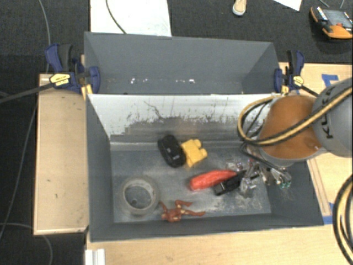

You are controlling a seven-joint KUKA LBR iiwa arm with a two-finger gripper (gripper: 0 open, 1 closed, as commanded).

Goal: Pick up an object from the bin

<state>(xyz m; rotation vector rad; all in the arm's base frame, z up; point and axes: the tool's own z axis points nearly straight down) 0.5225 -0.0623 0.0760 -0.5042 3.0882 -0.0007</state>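
- The gripper [248, 182] is down low in the grey bin [165, 120], on the right side of the floor and not far from the front wall
- Its tip is hard to make out, so one cannot tell if it is open or closed
- A small black block [225, 187] lies right at the gripper's left side
- The block seems to touch the gripper, but it is not clear if the gripper has hold of it
- A long red thing [211, 179] lies on the floor just left of the black block, and the two touch
- Above the gripper sits the arm's round orange cover [289, 128], with dark cables [259, 127] looping round it
- The arm comes in from the right
- Further left, near the back wall, a chunky black thing [172, 150] lies against a yellow thing [194, 152]
- A brown-orange toy [179, 210] that looks like a little lizard lies by the front wall, left of the red thing
- A clear roll of tape [138, 195] lies flat near the front left corner, well apart from the gripper
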